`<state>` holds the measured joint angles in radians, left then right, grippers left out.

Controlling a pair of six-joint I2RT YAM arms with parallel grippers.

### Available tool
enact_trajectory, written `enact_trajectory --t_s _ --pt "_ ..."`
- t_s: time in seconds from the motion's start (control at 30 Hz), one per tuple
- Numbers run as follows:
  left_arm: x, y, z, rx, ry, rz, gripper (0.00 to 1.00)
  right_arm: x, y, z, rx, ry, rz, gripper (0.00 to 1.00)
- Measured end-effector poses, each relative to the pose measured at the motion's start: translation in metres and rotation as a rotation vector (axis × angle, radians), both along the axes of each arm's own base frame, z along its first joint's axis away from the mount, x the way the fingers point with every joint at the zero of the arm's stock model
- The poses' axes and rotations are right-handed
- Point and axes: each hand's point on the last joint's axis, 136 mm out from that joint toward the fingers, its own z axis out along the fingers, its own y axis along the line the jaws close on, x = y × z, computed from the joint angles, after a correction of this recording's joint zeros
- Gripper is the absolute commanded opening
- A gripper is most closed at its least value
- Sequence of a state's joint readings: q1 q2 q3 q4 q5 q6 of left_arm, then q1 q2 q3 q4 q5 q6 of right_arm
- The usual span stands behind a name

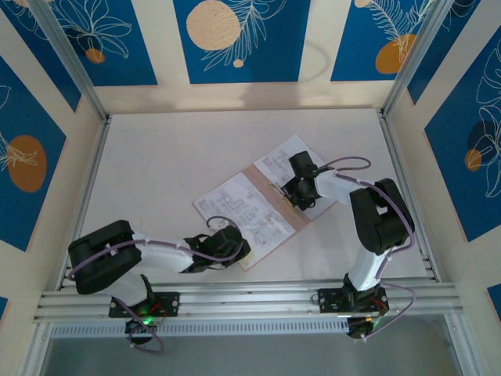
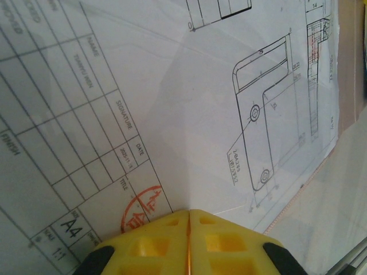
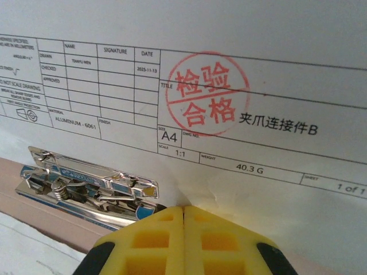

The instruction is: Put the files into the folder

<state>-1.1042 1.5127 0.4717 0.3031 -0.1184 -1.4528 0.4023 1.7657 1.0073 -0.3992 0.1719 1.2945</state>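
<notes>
Folder: the folder (image 1: 261, 177) lies open in the middle of the table (image 1: 156, 172), slanted. Its tan spine runs from far-left to near-right, and the two halves spread from near-left to far-right.
Files: printed sheets cover both halves, one on the near-left half (image 1: 239, 210) and one on the far-right half (image 1: 283, 159).
Clip: the metal clip (image 3: 86, 183) sits on the spine. It is just beside the right fingertips and to their left in the wrist view.
Left gripper: the left gripper (image 1: 235, 247) is at the near edge of the near-left sheet with its yellow pads pressed together. I can't make out whether paper is nipped between them.
Right gripper: the right gripper (image 1: 300, 190) is on the stamped sheet's edge by the spine, jaws closed. The paper wrinkles at the tips, but a pinch isn't certain.
What it turns on: to my eye the right arm is the nearer one to the clip, and the left arm has the outer edge. Any tucking or closing would hinge across that slanted spine.
</notes>
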Motion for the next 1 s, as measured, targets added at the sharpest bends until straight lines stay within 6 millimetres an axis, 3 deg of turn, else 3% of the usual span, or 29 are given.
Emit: enact_trajectory --t_s 0.4,0.63,0.77,0.93,1.0 --pt "0.002 0.001 0.000 0.001 -0.001 -0.010 0.09 0.000 0.003 0.003 -0.144 -0.007 0.020 0.00" --pt "0.002 0.004 0.000 0.007 -0.003 -0.009 0.09 -0.009 0.006 0.016 -0.168 -0.020 0.121 0.34" --pt "0.001 0.015 0.000 0.019 0.001 0.001 0.10 -0.016 0.012 0.044 -0.140 -0.062 0.196 0.44" --pt "0.007 0.040 0.000 0.070 -0.003 0.019 0.11 -0.013 0.015 0.101 -0.049 -0.209 0.234 0.39" --pt "0.010 0.055 0.000 0.101 -0.004 0.030 0.12 -0.014 0.015 0.112 -0.015 -0.244 0.246 0.37"
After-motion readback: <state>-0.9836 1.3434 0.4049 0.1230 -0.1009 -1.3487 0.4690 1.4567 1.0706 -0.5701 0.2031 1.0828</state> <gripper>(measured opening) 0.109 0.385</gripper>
